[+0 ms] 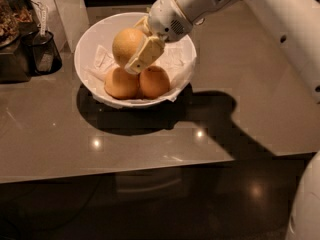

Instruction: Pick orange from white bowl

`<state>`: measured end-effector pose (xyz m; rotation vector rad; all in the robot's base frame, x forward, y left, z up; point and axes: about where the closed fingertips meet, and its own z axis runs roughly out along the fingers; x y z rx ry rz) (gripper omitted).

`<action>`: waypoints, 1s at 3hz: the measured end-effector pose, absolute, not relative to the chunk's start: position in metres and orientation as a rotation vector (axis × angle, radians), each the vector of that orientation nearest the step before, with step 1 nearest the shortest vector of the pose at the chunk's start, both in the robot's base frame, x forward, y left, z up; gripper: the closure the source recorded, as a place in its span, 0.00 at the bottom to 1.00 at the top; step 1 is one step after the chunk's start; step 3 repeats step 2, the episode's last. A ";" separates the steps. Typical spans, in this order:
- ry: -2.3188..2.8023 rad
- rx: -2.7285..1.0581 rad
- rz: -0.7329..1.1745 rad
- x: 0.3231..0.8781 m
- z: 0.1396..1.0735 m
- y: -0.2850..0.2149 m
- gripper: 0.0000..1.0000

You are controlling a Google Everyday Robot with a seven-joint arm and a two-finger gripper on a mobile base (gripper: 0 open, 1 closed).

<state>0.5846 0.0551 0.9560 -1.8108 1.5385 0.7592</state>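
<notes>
Currently, gripper (132, 55) over white bowl (77, 59), jaws clamped around orange (125, 43), held between them, just above two deeper-orange fruits (121, 83).

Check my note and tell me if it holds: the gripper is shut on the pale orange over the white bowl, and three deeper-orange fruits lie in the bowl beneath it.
One detail is off: two deeper-orange fruits lie in the white bowl, not three. The camera view shows it. The rest holds: the gripper is shut on the orange over the bowl.
</notes>
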 end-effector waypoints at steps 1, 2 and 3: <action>1.499 -1.830 0.706 0.543 1.000 0.040 1.00; 1.499 -1.830 0.706 0.543 1.000 0.040 1.00; 1.499 -1.830 0.706 0.543 1.000 0.040 1.00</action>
